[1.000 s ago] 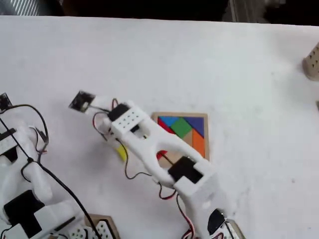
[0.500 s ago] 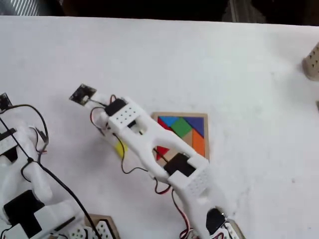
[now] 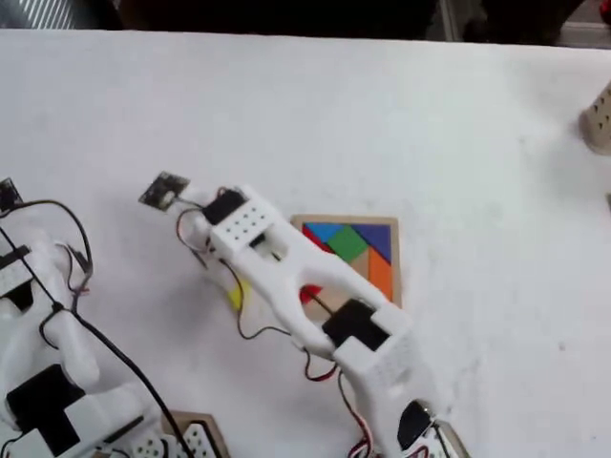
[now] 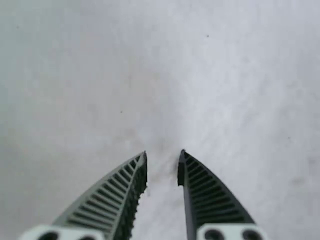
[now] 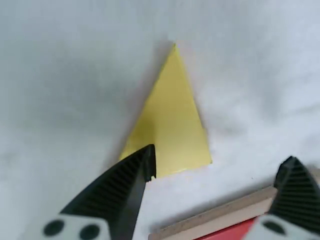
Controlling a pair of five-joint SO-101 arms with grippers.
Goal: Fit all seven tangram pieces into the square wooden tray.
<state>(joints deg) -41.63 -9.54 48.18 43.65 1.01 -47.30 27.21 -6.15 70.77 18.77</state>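
Square wooden tray (image 3: 395, 272) with the yellow triangle (image 5: 170, 120) lying outside it on the bench (image 3: 430, 124).

The tray is seen near the middle of the bench, with blue (image 3: 325, 232), green (image 3: 348, 245), purple (image 3: 377, 239), orange (image 3: 380, 272) and red (image 3: 313, 241) pieces seated in it. Its left part is covered by the right arm (image 3: 305, 277), which is stretched across it from the near edge. The yellow triangle is laid flat on the bench just left of the tray, parted from the wooden rim by a thin strip of bench. The right tool (image 5: 220, 162) is spread wide and released, with nothing gripped: one fingertip (image 5: 147, 160) is set at a corner of the triangle, and the other is seen over the tray's rim. The left arm (image 3: 48, 382) is placed at the near left. The left tool (image 4: 163, 157) is held over the bench with its jaws parted by a narrow gap and nothing between them.
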